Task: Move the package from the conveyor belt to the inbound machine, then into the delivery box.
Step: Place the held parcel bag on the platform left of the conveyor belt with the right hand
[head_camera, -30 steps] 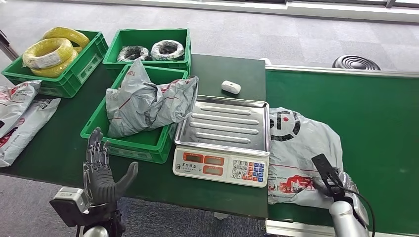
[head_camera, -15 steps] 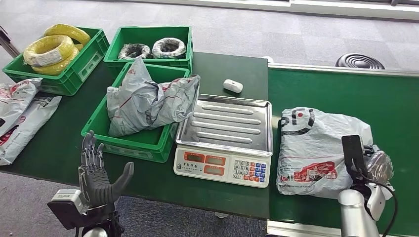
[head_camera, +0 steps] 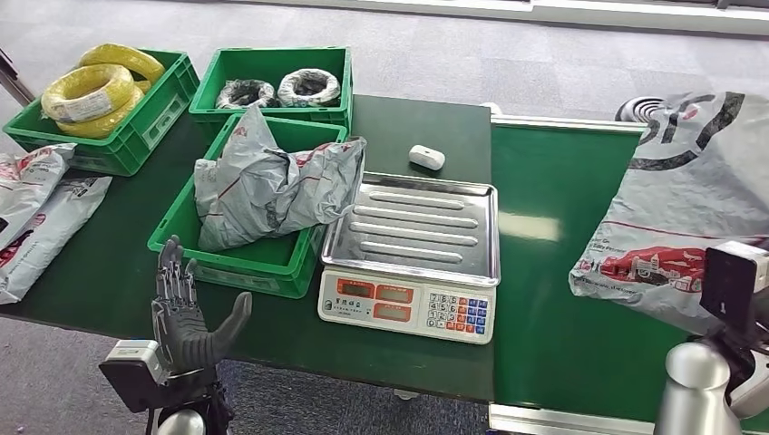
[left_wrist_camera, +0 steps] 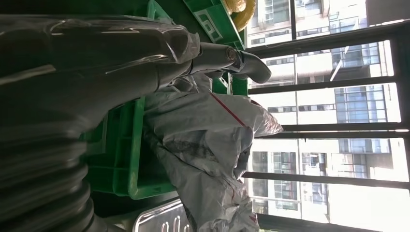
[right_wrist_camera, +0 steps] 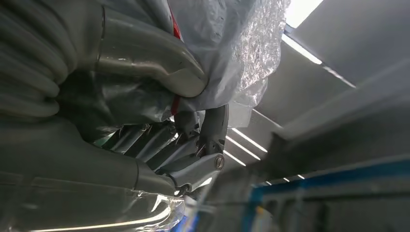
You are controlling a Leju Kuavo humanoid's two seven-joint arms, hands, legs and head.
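Observation:
The grey plastic package (head_camera: 689, 199) with black and red print hangs in the air over the right part of the green conveyor belt (head_camera: 553, 272). My right hand (right_wrist_camera: 159, 140) grips it from below, thumb and fingers pressed into the crinkled film (right_wrist_camera: 227, 53); in the head view my right wrist sits under the package's lower edge. The inbound machine is a scale with a bare steel tray (head_camera: 413, 222) and a keypad. Left of it stands a green crate (head_camera: 245, 272) holding crumpled grey bags (head_camera: 272, 186). My left hand (head_camera: 186, 317) is held up off the table's front edge, fingers spread, holding nothing.
At the back left, one green crate holds yellow cable coils (head_camera: 91, 95) and another holds black and white coils (head_camera: 277, 91). A small white object (head_camera: 424, 158) lies behind the scale. More grey bags (head_camera: 36, 208) lie at the table's left edge.
My right hand has raised the package off the belt, up and to the right, closer to the head camera. My left hand has barely moved.

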